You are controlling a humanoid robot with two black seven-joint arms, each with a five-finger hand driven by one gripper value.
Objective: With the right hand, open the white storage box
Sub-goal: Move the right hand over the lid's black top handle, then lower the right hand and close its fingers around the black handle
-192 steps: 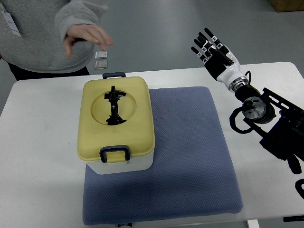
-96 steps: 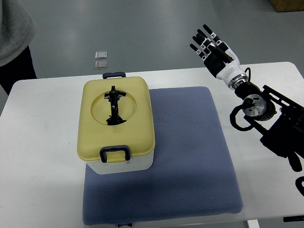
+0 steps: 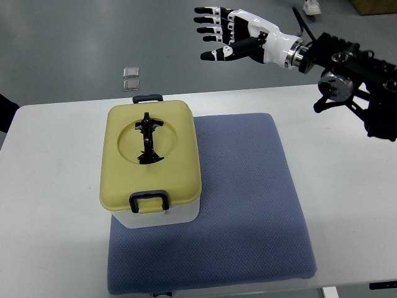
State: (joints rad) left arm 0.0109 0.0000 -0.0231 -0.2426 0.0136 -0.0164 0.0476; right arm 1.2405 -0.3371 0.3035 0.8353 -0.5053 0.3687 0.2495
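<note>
A white storage box (image 3: 162, 213) with a yellow lid (image 3: 152, 158) stands on the left part of a blue mat (image 3: 248, 205). The lid is closed, with a black folded handle (image 3: 147, 138) in its round recess and dark blue latches at the near end (image 3: 149, 200) and the far end (image 3: 148, 98). My right hand (image 3: 220, 35) is raised beyond the table's far edge, up and to the right of the box, fingers spread and pointing left, holding nothing. Its arm (image 3: 353, 68) comes in from the right.
The white table (image 3: 49, 205) carries the mat. Two small grey squares (image 3: 131, 77) lie on the floor beyond the table. A dark bit of a person's clothing (image 3: 5, 107) shows at the left edge.
My right hand has swung up and to the left, turning its fingers from pointing away to pointing left. The person at the upper left has withdrawn almost out of view.
</note>
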